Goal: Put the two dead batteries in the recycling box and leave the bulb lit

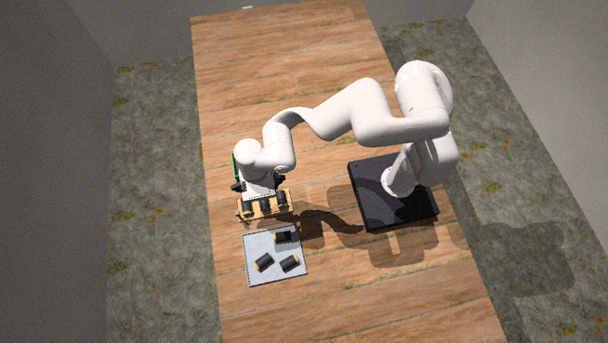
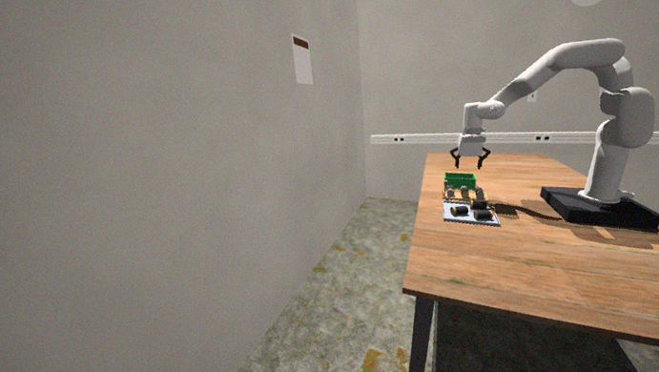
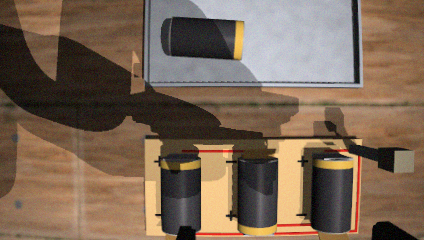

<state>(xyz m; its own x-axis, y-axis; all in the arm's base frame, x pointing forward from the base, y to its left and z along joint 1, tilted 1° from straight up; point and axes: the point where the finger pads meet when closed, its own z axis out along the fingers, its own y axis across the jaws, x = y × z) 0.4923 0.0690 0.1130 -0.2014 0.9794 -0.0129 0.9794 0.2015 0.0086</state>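
Black middle battery (image 1: 264,204) (image 3: 257,196) lying lengthwise between contact marks, yellow end away from tray (image 1: 247,269) (image 2: 470,221) (image 3: 300,45), tool (image 2: 468,168) spread wide

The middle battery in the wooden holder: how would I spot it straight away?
On the wooden table, beside the pale grey tray, lies a tan holder with three batteries in a row. Yours is the middle battery; its yellow band is at the end away from the tray, while both neighbours' bands are at the tray end.
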